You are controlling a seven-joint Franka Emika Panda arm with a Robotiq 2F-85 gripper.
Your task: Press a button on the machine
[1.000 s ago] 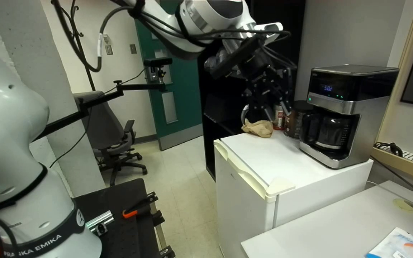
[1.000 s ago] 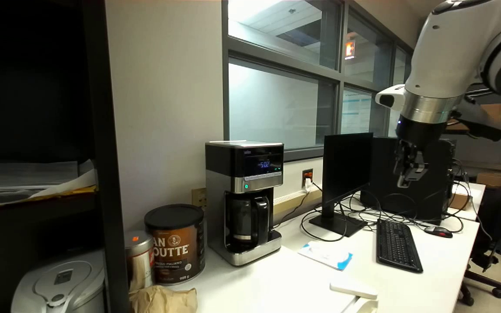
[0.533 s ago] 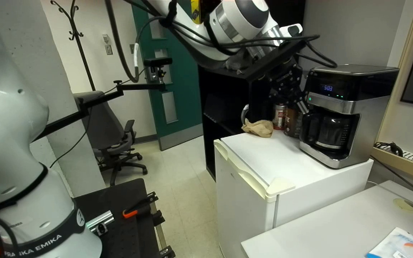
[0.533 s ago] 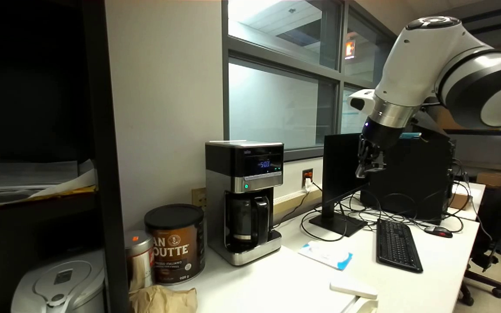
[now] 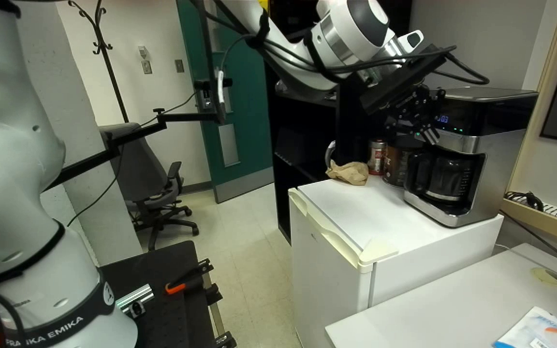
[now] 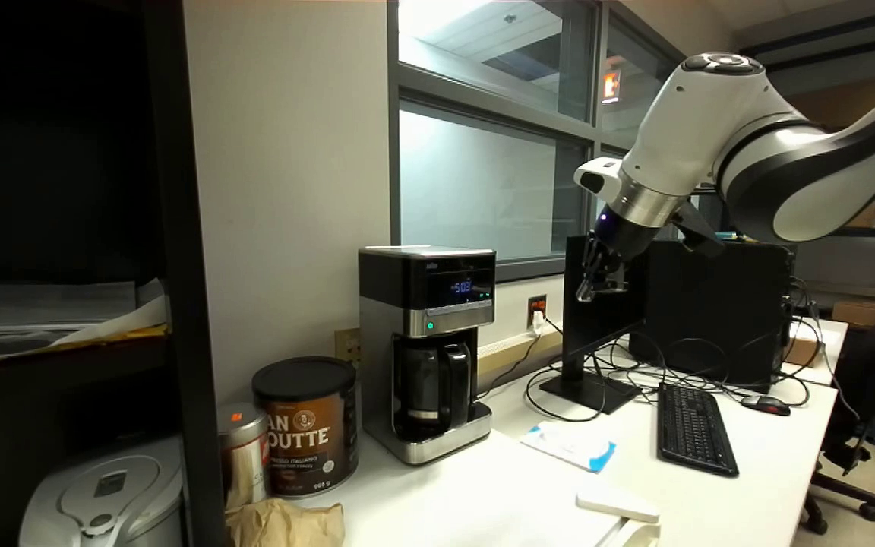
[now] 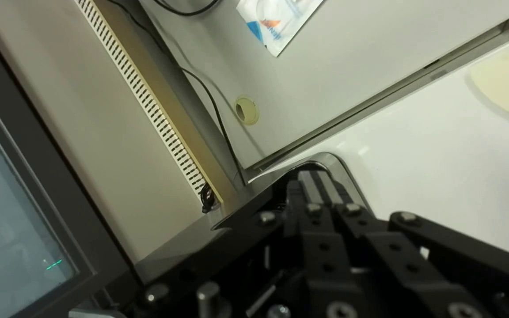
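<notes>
The machine (image 5: 505, 150) is a black and silver coffee maker on the white fridge. In an exterior view its front (image 6: 449, 319) shows a lit clock display, a row of small buttons (image 6: 459, 307) and a round green-lit button (image 6: 430, 325). My gripper (image 5: 431, 136) overlaps the upper front of the machine in that view and hides part of the panel. The gripper (image 6: 585, 292) stands apart from the machine, with a gap, in an exterior view. In the wrist view the gripper (image 7: 316, 176) has its fingers together with nothing between them, over the machine's base rim (image 7: 343, 170).
The fridge top (image 5: 356, 212) bears a glass carafe (image 5: 447, 179) inside the machine, a brown coffee can (image 6: 304, 433), a metal tin (image 6: 244, 456) and a paper bag (image 6: 285, 524). A monitor (image 6: 597, 327) stands behind the gripper in an exterior view. A packet (image 5: 539, 328) lies on the table.
My gripper has moved toward the machine's front panel. Its fingers stood apart a second ago and are now together. The clock went from 5:02 to 5:03.
</notes>
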